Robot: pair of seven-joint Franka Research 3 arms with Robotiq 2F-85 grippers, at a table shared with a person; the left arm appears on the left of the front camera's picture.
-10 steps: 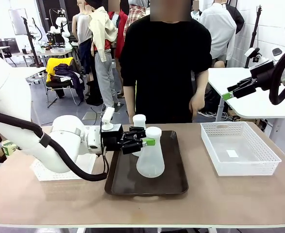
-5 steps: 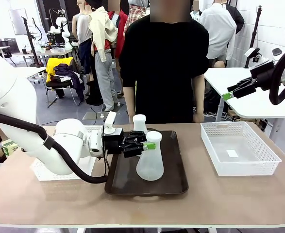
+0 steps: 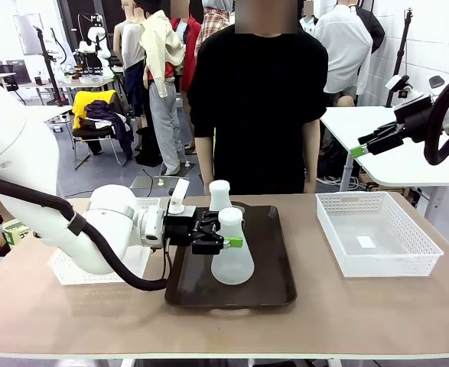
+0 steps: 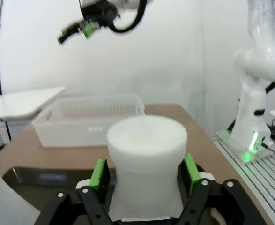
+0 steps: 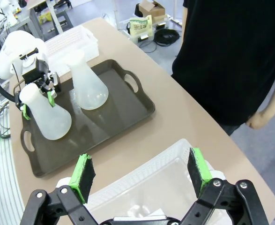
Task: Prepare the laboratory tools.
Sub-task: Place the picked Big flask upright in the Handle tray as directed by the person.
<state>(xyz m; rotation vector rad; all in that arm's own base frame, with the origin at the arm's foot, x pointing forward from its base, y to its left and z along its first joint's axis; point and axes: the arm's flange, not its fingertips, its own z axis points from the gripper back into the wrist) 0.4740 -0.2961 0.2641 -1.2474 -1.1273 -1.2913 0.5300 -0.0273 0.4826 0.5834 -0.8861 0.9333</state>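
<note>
Two translucent white flasks stand on the dark brown tray (image 3: 279, 284). The near flask (image 3: 232, 258) is upright, and my left gripper (image 3: 228, 232) reaches in sideways with its jaws around the neck. In the left wrist view the green pads (image 4: 100, 173) stand a little off each side of that flask's neck (image 4: 146, 159), so the gripper is open. The far flask (image 3: 219, 194) stands just behind it, free. My right gripper (image 3: 356, 151) hangs open and empty, high on the right. From its wrist view, the right gripper (image 5: 142, 176) looks down on both flasks (image 5: 46, 117) (image 5: 86, 86).
A white mesh basket (image 3: 377, 237) sits on the table right of the tray, and another white basket (image 3: 71, 271) lies under my left arm. A person in black (image 3: 258, 99) stands at the far edge behind the tray with arms down.
The near flask, held tilted a second ago, has shifted left and now stands upright on the tray. My left jaws have parted from its neck. The person's hand dropped to the side.
</note>
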